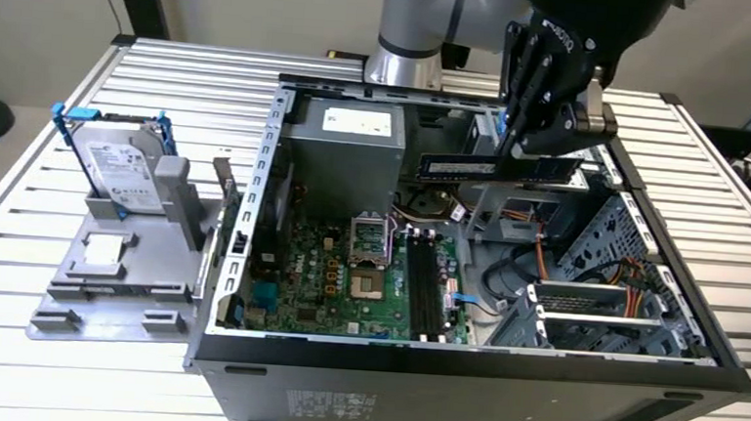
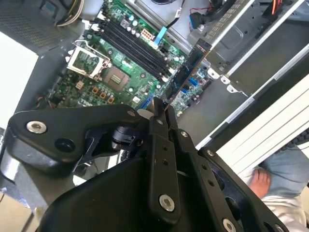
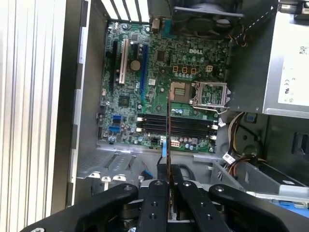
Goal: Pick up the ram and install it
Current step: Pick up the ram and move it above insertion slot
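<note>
**Ram clamped in claw, held in the air over the open case**

Slatted metal table carries everything. On it lies the open computer case, side panel off, interior facing up. Grey power supply sits at the far end inside the case. Green motherboard covers the case floor, towards the exterior view's left.

Outside the case, on the exterior view's left, a silver hard drive in a blue frame stands tilted on a grey stand.

The arm comes in from the far side. Gripper hangs over the far part of the case on the exterior view's right, above the metal drive cage. Its fingers are pressed together on the middle part of the ram.

The ram is level and off the board, its ends pointing to the exterior view's left and right. The long black slots lie well below it, apart from it, and its length runs across theirs.

In both wrist views the stick juts out past the fingertips, with the motherboard beyond. It shows slantwise in the second wrist view and edge-on as a thin line in the first wrist view.

CPU socket sits just beside the slots.
</note>
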You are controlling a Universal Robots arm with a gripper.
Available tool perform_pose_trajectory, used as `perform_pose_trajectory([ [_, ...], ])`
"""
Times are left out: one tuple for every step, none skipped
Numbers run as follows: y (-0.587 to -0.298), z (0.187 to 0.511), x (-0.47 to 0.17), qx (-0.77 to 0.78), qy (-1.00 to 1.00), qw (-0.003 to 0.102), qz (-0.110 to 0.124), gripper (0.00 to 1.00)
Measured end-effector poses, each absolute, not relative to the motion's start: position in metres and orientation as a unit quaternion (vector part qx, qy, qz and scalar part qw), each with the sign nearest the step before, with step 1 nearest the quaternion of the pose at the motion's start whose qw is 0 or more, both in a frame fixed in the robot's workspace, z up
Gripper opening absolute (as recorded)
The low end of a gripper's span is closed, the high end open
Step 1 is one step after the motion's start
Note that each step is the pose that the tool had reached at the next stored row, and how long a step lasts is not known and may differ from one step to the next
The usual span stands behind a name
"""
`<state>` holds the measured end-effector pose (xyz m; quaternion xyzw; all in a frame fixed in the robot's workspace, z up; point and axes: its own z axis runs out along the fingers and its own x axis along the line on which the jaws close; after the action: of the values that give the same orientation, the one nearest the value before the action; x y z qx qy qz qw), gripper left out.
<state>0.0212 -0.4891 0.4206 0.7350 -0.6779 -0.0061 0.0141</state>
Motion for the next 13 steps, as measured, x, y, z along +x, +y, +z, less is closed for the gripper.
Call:
perform_pose_trajectory([
  [-0.487, 0.4205, 0.0207, 0.735, -0.678, 0.014, -0.006, 0.0],
  [-0.4852, 0.4203, 0.0204, 0.735, -0.678, 0.014, -0.006, 0.0],
  [-0.4832, 0.4201, 0.0201, 0.734, -0.679, 0.014, -0.006, 0.0],
  [-0.4816, 0.42, 0.0198, 0.734, -0.679, 0.014, -0.006, 0.0],
  [-0.4807, 0.4199, 0.0197, 0.733, -0.68, 0.014, -0.006, 0.0],
  [-0.4803, 0.4197, 0.0197, 0.732, -0.682, 0.014, -0.006, 0.0],
  [-0.4801, 0.4195, 0.0197, 0.729, -0.684, 0.014, -0.006, 0.0],
  [-0.48, 0.4193, 0.0196, 0.727, -0.687, 0.014, -0.006, 0.0],
  [-0.4799, 0.4191, 0.0195, 0.724, -0.689, 0.014, -0.006, 0.0],
  [-0.4798, 0.419, 0.0194, 0.722, -0.692, 0.014, -0.007, 0.0],
  [-0.4797, 0.4188, 0.0193, 0.719, -0.695, 0.014, -0.007, 0.0],
  [-0.4796, 0.4186, 0.019, 0.717, -0.697, 0.015, -0.007, 0.0],
  [-0.4795, 0.4184, 0.0188, 0.714, -0.7, 0.015, -0.008, 0.0],
])
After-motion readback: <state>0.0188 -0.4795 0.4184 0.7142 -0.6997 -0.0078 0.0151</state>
